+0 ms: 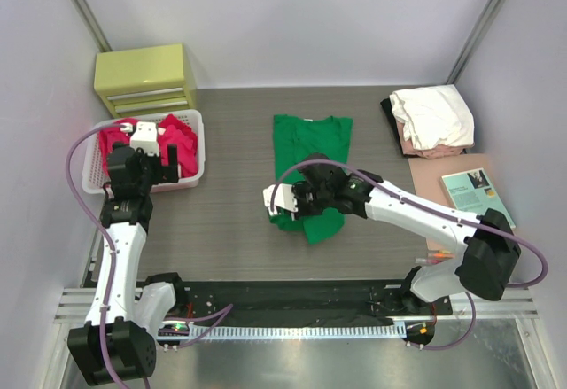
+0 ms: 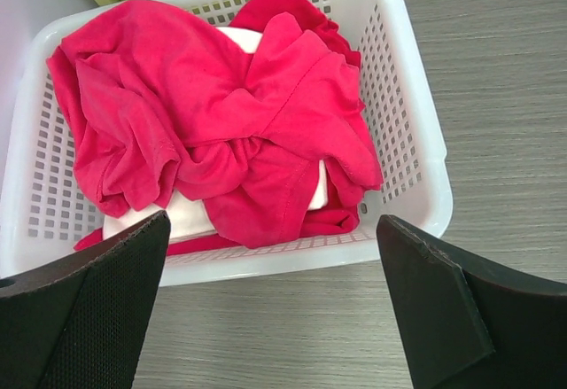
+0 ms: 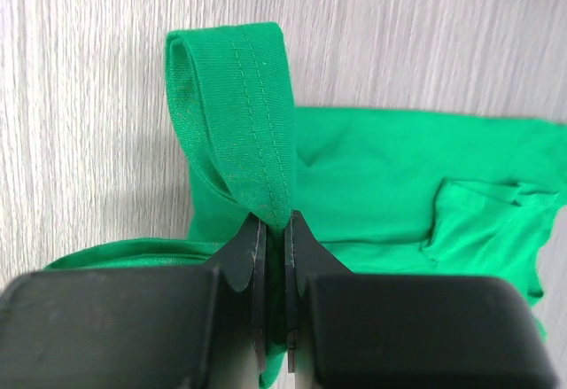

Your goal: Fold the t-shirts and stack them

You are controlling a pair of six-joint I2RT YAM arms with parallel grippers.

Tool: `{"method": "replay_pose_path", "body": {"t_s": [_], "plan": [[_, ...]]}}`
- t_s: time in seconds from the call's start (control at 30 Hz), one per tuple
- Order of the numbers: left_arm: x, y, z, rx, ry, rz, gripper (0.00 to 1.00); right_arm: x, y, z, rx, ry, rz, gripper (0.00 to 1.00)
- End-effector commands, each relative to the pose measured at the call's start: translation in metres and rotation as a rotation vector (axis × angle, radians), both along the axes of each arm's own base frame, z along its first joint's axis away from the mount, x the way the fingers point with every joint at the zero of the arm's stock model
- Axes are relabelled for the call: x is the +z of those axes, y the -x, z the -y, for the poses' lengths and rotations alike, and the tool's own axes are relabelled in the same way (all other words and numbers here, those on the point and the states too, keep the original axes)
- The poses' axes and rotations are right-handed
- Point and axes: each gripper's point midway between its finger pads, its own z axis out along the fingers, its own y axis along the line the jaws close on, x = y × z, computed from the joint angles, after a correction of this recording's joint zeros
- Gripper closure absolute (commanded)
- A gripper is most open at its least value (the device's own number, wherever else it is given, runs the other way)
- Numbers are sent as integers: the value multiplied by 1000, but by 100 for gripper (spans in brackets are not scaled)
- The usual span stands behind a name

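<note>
Pinching hem of green t-shirt [image 3: 381, 176], right fingers [image 3: 255, 263]; left fingers [image 2: 97, 309] spread above basket [image 2: 310, 261] rim.

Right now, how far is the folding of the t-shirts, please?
Done: a stack of folded shirts lies at the far right. In hand: the right end effector is shut on a hem of the green t-shirt, fold unfinished. Remaining: the red t-shirts lie crumpled in the basket; the left end effector hangs open over them.

Overhead view, two wrist close-ups (downward)
</note>
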Motion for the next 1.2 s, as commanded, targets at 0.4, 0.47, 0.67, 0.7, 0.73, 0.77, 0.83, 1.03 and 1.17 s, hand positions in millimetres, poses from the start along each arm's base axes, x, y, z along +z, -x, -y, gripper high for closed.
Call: {"method": "replay_pose_path", "body": {"t_s": [0.4, 0.47, 0.67, 0.7, 0.73, 0.77, 0.83, 1.03, 1.17], "plan": [[3, 4, 3, -29, -8, 21, 0, 15, -29, -11, -16, -83, -121, 99], [5, 4, 3, -30, -8, 23, 0, 16, -36, -9, -29, -87, -123, 99], [2, 4, 4, -35, -2, 16, 0, 13, -45, -6, -56, -113, -201, 99], [2, 4, 4, -35, -3, 17, 0, 11, -44, -6, -49, -118, -227, 99], [3, 4, 5, -37, -2, 18, 0, 5, -48, -4, -60, -114, -240, 99], [3, 4, 5, -36, -1, 18, 0, 2, -51, -3, -64, -108, -244, 99], [4, 4, 5, -38, -2, 21, 0, -5, -57, 0, -71, -100, -257, 99], [1, 6, 5, -40, -1, 12, 0, -13, -85, 12, -113, -97, -244, 99], [-3, 6, 7, -47, 3, 3, 0, -20, -102, 20, -133, -78, -226, 99]]}}
